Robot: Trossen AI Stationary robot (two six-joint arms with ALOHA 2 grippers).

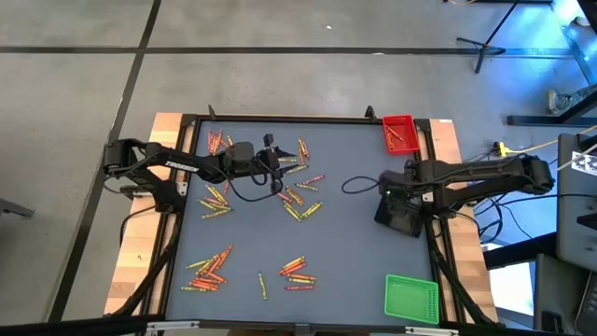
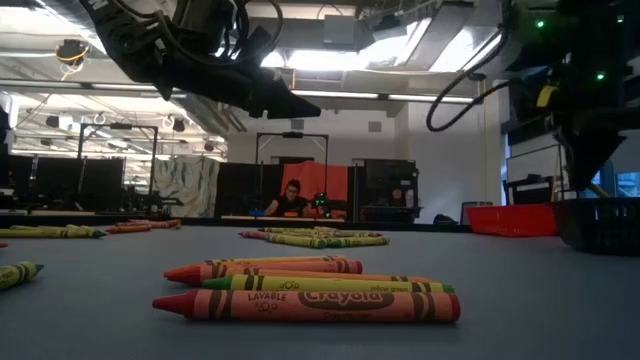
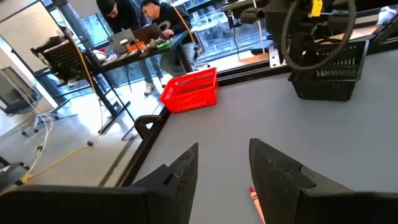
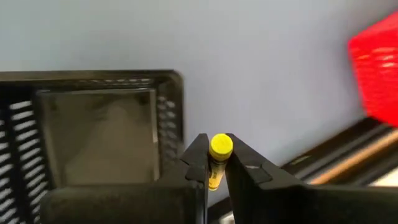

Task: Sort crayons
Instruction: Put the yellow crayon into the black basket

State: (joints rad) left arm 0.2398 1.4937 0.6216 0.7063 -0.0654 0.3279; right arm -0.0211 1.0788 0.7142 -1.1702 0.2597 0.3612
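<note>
Many crayons lie in loose groups on the grey table, at far centre, far left and near left. Several show close up in the low view. My left gripper is open above the far-centre group. It also shows in its wrist view, with a red crayon on the table below it. My right gripper is shut on a yellow crayon beside the black tray. My right gripper pinches the yellow crayon between its two fingers, on the paper-wrapped shaft just below its flat end. The fingers point down from above. The crayon stands on end between them, its flat end toward the wrist camera, lifted clear of the table.
A red tray with a few crayons sits at the far right corner. The black tray is at the right. A green tray is at the near right. A raised frame edges the table. People sit at desks in the room behind.
</note>
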